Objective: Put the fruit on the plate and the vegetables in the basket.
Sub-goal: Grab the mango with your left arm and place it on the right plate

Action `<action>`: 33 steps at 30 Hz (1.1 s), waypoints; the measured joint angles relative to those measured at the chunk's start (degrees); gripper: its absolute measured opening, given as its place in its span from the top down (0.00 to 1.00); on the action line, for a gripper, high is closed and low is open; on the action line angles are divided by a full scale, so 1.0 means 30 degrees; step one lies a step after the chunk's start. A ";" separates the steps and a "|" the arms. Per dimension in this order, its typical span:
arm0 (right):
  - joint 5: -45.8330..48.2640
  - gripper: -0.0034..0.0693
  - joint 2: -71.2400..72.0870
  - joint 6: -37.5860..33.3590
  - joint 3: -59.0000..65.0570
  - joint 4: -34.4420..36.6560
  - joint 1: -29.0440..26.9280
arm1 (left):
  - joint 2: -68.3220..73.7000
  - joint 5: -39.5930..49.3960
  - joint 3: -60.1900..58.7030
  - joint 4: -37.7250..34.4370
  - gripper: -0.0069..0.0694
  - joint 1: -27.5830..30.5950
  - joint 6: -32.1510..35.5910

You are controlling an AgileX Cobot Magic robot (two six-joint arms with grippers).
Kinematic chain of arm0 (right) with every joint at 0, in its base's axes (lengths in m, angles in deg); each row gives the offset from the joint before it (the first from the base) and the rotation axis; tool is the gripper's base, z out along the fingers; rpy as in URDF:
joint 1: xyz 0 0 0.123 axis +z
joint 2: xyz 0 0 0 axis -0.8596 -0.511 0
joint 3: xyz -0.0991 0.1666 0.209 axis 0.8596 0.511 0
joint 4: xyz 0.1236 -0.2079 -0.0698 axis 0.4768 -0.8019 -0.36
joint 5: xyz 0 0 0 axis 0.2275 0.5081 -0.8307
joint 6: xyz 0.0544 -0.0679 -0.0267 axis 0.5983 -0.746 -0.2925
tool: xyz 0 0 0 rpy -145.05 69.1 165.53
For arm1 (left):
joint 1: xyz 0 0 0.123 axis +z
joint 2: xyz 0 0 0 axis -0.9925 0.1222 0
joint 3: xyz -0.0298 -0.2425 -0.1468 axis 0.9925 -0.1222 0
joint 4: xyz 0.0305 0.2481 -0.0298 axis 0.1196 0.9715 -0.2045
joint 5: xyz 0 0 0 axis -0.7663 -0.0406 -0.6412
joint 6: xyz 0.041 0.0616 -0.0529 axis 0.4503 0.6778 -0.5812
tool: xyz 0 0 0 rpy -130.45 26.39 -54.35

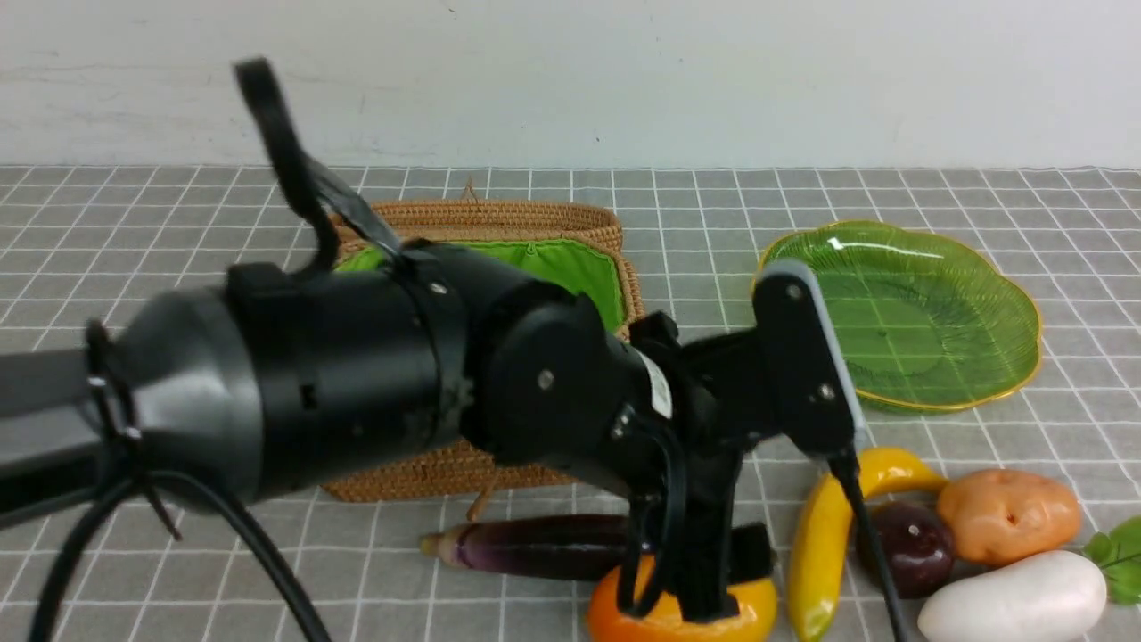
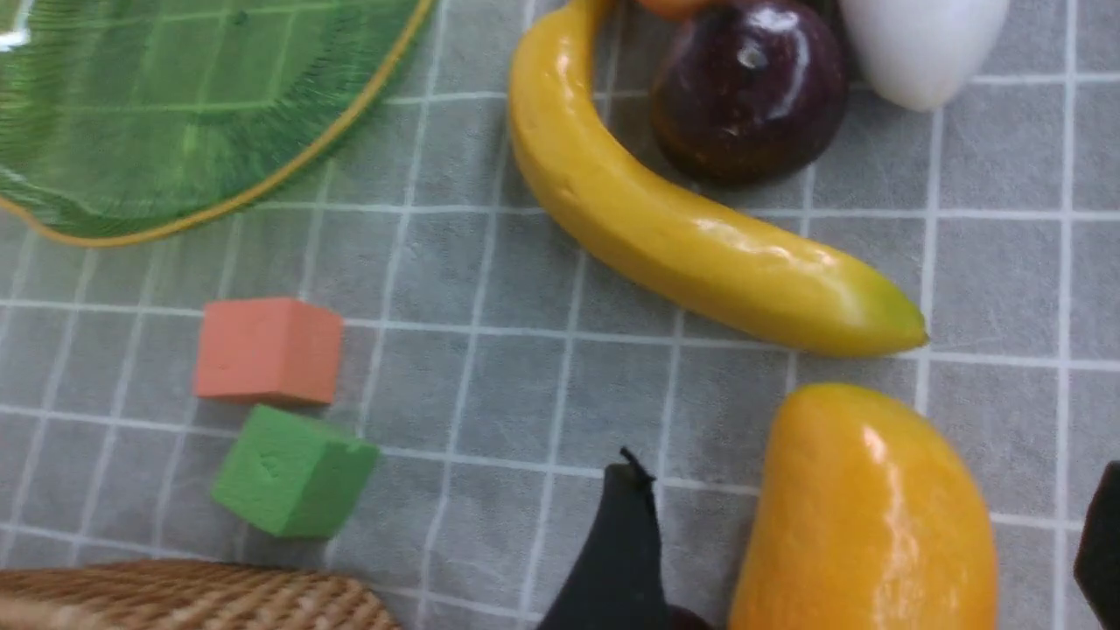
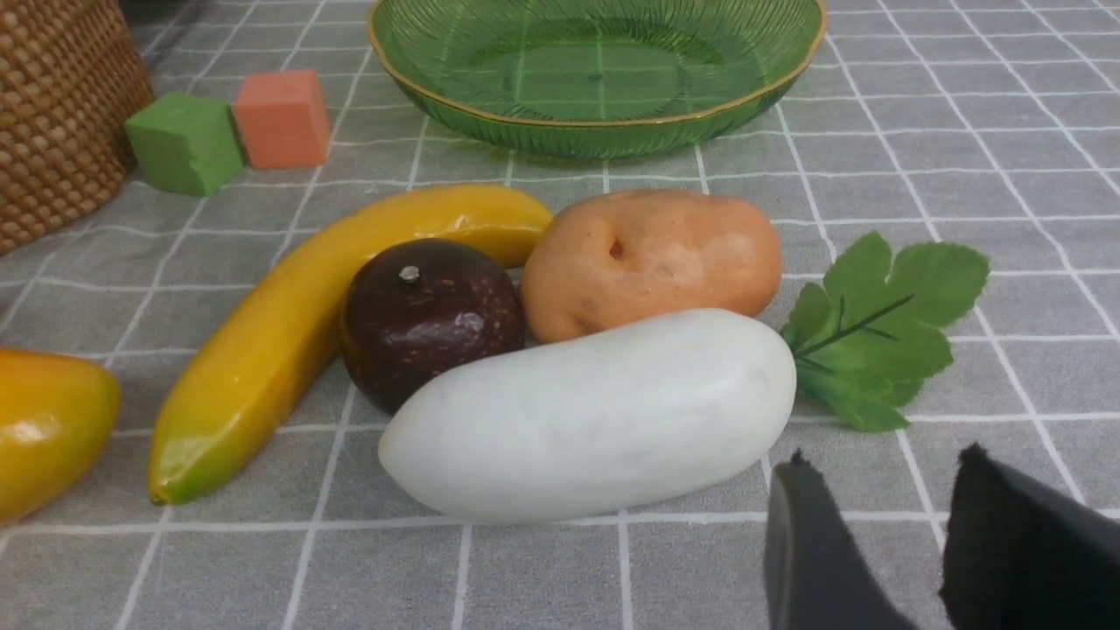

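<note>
My left gripper [image 1: 686,599] is open and above the orange-yellow mango [image 2: 866,516]. The mango lies on the cloth at the front, next to the purple eggplant [image 1: 535,546]. To the right lie the banana [image 1: 820,553], the round dark purple fruit [image 1: 914,544], the brown potato [image 1: 1007,513] and the white radish [image 1: 1016,597]. The green plate [image 1: 927,312] is empty at the back right. The wicker basket [image 1: 499,223] stands open behind my left arm. My right gripper [image 3: 884,464] is slightly open and empty, low beside the radish [image 3: 595,411]. No gourd is in view.
A small orange cube [image 2: 267,350] and a small green cube [image 2: 293,472] sit between the basket and the plate. My left arm hides most of the basket in the front view. A grey checked cloth [image 1: 1025,205] covers the table.
</note>
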 joint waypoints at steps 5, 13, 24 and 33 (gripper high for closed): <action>0.0000 0.62 0.0000 0.0000 0.0000 0.0000 0.0000 | 0.1207 0.1835 0.0000 -0.0003 0.08 -0.0065 0.0000; 0.0000 0.62 0.0000 0.0000 0.0000 0.0000 0.0000 | 0.3005 0.1772 0.0000 -0.0126 0.09 -0.0065 -0.0017; 0.0000 0.62 0.0000 0.0000 0.0000 0.0000 0.0000 | 0.4318 0.1427 0.0105 -0.0215 0.18 -0.0065 -0.0017; 0.0000 0.62 0.0000 0.0000 0.0000 0.0000 0.0000 | 0.4217 0.4676 0.2762 -0.1588 0.18 -0.0048 -0.0243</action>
